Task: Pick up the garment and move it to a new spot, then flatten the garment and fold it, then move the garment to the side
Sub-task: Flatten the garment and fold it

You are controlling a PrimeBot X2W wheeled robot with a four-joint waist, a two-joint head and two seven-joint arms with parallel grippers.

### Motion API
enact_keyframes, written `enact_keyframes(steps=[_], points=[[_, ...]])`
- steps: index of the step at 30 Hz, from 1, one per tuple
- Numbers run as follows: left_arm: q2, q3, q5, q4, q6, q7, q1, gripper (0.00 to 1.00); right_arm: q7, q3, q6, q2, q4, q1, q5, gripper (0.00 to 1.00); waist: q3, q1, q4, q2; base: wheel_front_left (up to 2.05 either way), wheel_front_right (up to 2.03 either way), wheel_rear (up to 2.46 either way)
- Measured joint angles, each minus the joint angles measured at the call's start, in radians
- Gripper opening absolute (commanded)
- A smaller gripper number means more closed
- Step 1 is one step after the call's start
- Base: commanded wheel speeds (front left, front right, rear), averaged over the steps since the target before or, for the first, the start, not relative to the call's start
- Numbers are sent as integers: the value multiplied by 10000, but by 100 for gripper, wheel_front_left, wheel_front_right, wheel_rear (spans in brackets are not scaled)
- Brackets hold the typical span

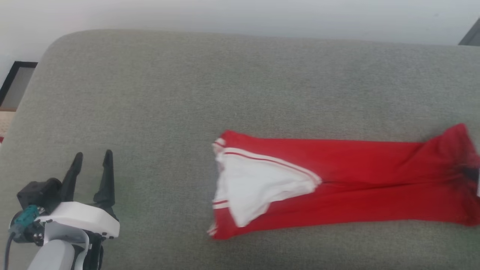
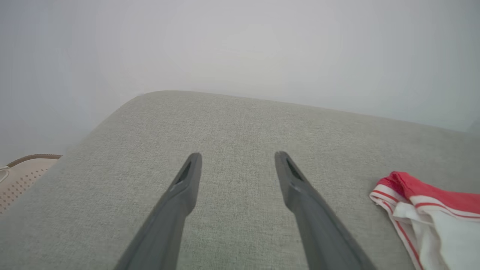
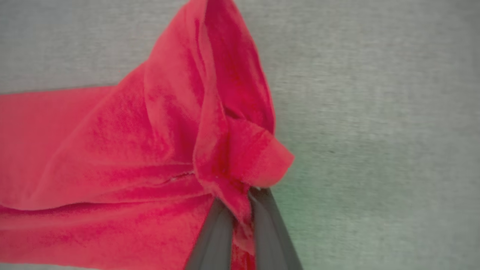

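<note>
On the grey-green woven cushion (image 1: 180,86), the bright red soft-fabric T-shirt with white sleeves (image 1: 348,180) lies folded into a long band across the right half, one white sleeve on top at its left end. right gripper (image 3: 242,200): dark fingers pinched on a bunched red fold at the band's right end. left gripper (image 1: 93,153): fingers spread, empty, over bare cushion near left, well apart from the shirt.

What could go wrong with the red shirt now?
1. The right gripper pinches just one bunched end of the shirt, so a pull might drag it and spoil the fold.
2. The left gripper is open and apart from the shirt, so the end with the white sleeve lies free and could flop out or wrinkle.
</note>
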Motion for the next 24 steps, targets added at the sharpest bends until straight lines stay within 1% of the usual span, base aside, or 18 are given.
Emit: enact_keyframes(steps=[4,6,9,15,20,23,24], points=[[-278,257,301,119,-190,0,93,100,-121,-336,0,-265,272,-45,-556,0,-10,0,-137,0,0,0,0],[-364,366,435,151,-274,0,104,100,-151,-433,0,-201,278,-101,-640,0,-23,0,-206,0,0,0,0],[-546,568,598,257,-374,0,103,100,10,-420,-2,-12,-188,-153,-334,0,-97,0,-311,0,0,0,0],[-656,748,886,403,-491,0,133,100,470,4,-10,314,-2211,491,602,0,-307,0,-398,0,0,0,0],[-775,813,1026,428,-543,0,164,100,794,635,-10,836,-3916,978,1064,0,-405,0,-344,0,0,0,0],[-855,780,1058,470,-631,0,161,100,830,1202,-10,1239,-4514,1028,1066,0,-440,0,-227,0,0,0,0],[-855,780,1058,470,-631,0,161,100,830,1202,-10,1239,-4514,1028,1066,0,-440,0,-227,0,0,0,0]])
